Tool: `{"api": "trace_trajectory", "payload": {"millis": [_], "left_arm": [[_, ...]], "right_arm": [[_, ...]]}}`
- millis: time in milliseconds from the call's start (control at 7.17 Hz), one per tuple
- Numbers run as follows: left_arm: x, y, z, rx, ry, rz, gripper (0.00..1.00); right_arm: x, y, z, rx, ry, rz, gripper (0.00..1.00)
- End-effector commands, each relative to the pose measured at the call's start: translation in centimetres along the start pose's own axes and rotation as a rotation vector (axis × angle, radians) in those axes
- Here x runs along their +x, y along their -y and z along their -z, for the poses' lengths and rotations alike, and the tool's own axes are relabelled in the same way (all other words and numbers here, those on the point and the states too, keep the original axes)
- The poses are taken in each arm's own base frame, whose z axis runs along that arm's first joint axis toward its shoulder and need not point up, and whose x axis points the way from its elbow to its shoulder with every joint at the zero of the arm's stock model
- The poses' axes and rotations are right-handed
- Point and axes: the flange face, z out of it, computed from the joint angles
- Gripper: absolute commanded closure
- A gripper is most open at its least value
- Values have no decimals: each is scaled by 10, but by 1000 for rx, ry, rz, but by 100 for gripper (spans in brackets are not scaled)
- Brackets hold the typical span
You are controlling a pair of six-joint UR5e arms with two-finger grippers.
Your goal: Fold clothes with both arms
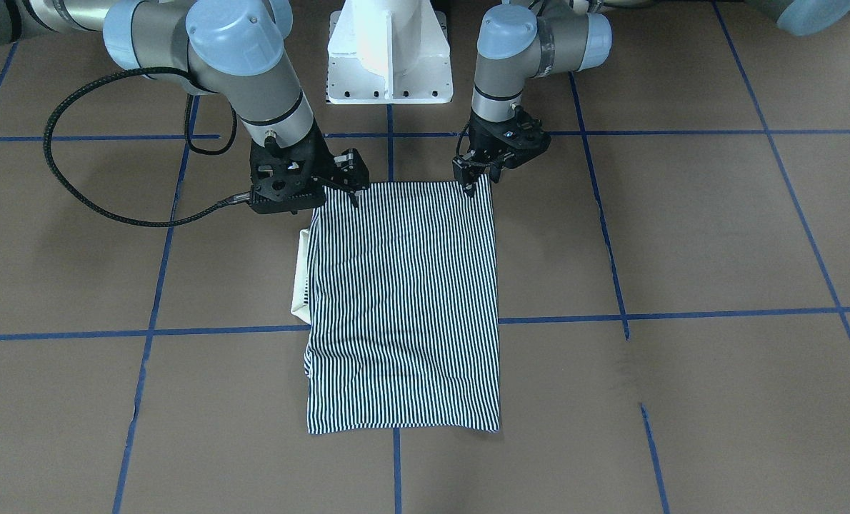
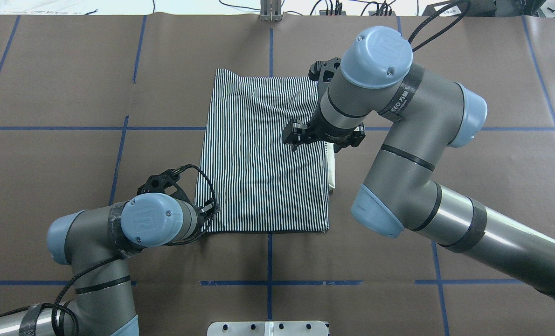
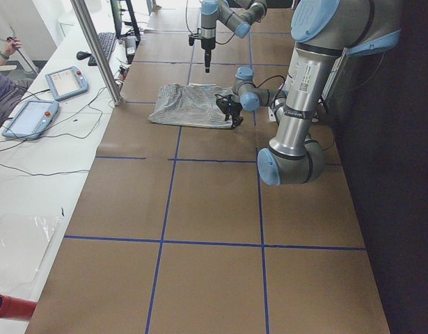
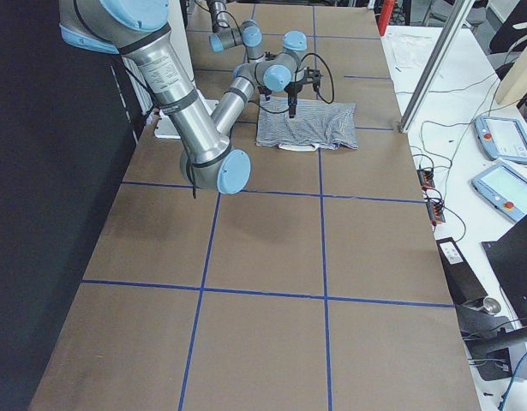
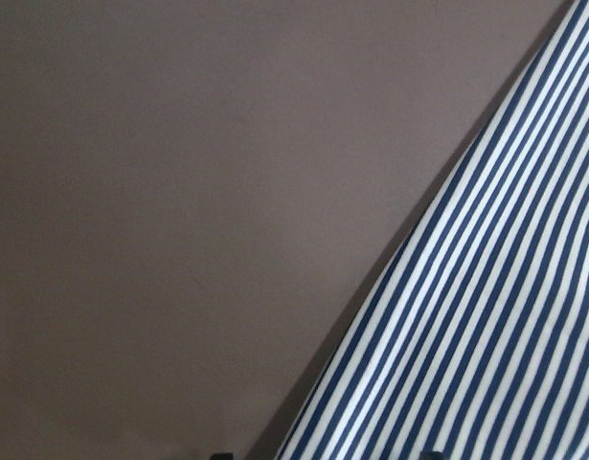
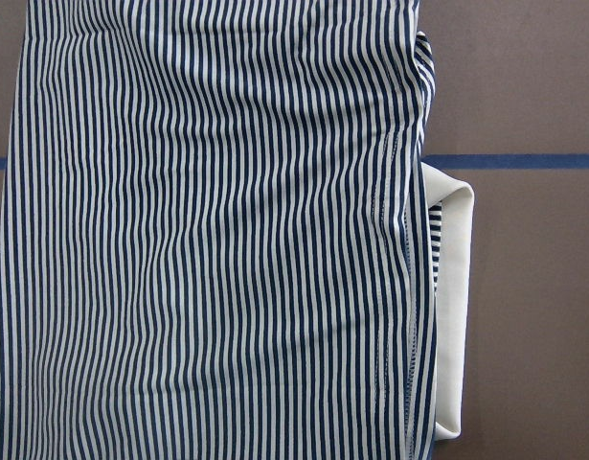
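As the polo shirt (image 1: 403,307) lies lengthwise near-to-far, its near-left corner is straddled by the spread left gripper (image 1: 472,187); the right gripper (image 1: 348,184) hovers open above the shirt.

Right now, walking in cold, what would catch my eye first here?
A navy-and-white striped shirt, folded into a rectangle on the brown table, its cream collar poking out one side. The black left gripper sits low at the shirt's robot-side corner, while the black right gripper hangs above the collar side.
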Motion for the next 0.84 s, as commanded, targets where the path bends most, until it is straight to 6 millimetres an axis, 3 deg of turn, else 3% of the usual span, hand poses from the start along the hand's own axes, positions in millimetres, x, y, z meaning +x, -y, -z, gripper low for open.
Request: {"api": "trace_trajectory", "payload": {"millis": [0, 697], "left_arm": [[0, -2, -1, -2, 3, -2, 34], [-2, -1, -10, 5, 22, -2, 34]], "right_arm": [[0, 0, 1, 2, 1, 0, 0], [0, 1, 3, 3, 4, 0, 0]]}}
